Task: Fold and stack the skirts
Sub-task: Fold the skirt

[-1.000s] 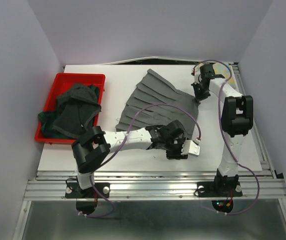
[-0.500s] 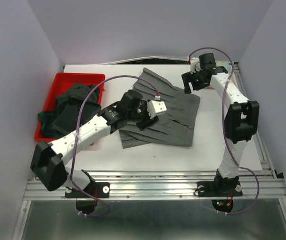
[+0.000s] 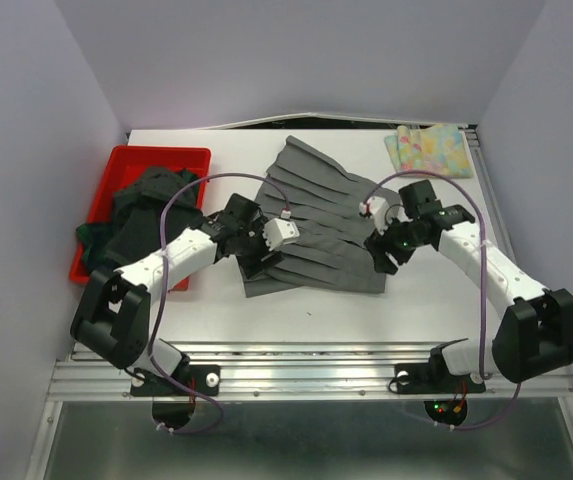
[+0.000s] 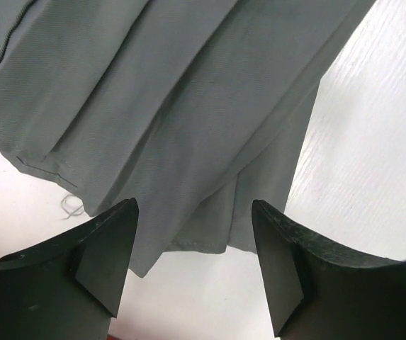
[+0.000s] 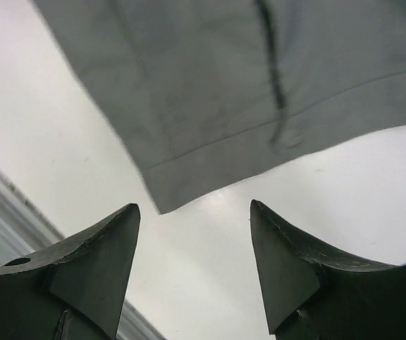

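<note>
Our left end effector [image 3: 254, 258] and right end effector [image 3: 383, 252] hang released over opposite near corners of the grey skirt [image 3: 316, 220].

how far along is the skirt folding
Done, it seems: the pastel skirt lies folded at the far right corner. In hand: the grey skirt lies flat mid-table, with the left gripper and right gripper open over its near corners, gripping nothing. Left: fold it, then the dark skirts heaped in the bin.
</note>
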Robot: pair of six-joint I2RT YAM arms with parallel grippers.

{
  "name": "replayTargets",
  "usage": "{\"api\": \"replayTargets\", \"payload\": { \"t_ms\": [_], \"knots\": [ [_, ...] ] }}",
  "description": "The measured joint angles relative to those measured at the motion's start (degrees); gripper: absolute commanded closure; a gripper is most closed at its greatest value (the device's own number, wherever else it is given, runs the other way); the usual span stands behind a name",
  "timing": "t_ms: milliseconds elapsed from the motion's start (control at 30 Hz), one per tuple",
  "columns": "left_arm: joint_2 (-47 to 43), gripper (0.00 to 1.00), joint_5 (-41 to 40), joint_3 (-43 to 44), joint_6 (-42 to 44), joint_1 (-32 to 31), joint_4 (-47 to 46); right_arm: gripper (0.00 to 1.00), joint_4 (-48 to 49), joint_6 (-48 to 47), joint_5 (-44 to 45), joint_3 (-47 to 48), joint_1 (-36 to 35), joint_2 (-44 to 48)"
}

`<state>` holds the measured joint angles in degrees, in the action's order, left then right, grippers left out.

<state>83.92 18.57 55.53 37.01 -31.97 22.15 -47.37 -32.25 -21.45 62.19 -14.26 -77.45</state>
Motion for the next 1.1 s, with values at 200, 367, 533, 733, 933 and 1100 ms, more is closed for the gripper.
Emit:
{"api": "replayTargets", "payload": {
  "t_ms": [200,367,533,733,933,1100],
  "knots": [
    [-4.22,0.22,-1.57,-6.58,6.51,0.26,-1.49,0.32,2.08,-1.46,1.44,-11.8,-7.37,4.04],
    [-5.9,0.22,-4.85,-11.67,9.03,0.26,-5.25,0.32,8.13,-2.05,4.28,-16.0,-11.23,5.27],
    [-5.9,0.22,-8.07,-12.76,8.41,0.96,-8.61,0.32,13.42,-3.15,6.95,-19.56,-14.49,5.27],
    [-5.9,0.22,-9.4,-12.09,6.58,3.28,-10.4,0.41,19.23,-4.61,11.47,-23.85,-17.51,5.14],
    [-5.9,0.21,-8.92,-11.21,7.98,4.24,-10.25,0.7,25.35,-5.07,16.22,-27.19,-19.21,4.22],
    [-5.88,0.22,-6.25,-11.37,11.39,4.15,-10.27,0.89,27.39,-5.51,18.27,-27.8,-19.56,4.22]
  ]
}}
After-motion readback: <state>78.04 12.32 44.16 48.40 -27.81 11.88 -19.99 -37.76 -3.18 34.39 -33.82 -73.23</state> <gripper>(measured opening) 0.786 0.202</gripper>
